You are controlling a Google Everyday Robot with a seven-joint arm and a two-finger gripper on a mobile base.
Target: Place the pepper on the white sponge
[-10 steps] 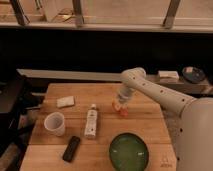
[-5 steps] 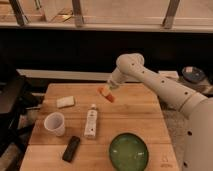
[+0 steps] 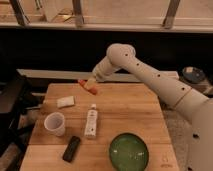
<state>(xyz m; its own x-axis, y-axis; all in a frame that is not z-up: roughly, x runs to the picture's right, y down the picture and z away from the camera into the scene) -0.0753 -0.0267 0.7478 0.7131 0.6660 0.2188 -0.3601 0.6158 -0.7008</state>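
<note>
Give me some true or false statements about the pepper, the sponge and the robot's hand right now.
1. The hand holds the pepper in the air above the table. True.
2. The pepper lies on the white sponge. False: it is in the hand, and the sponge lies bare on the table.
3. The green bowl sits near the table's front edge. True.
4. The white cup stands inside the bowl. False: it stands on the table, apart from the bowl.
</note>
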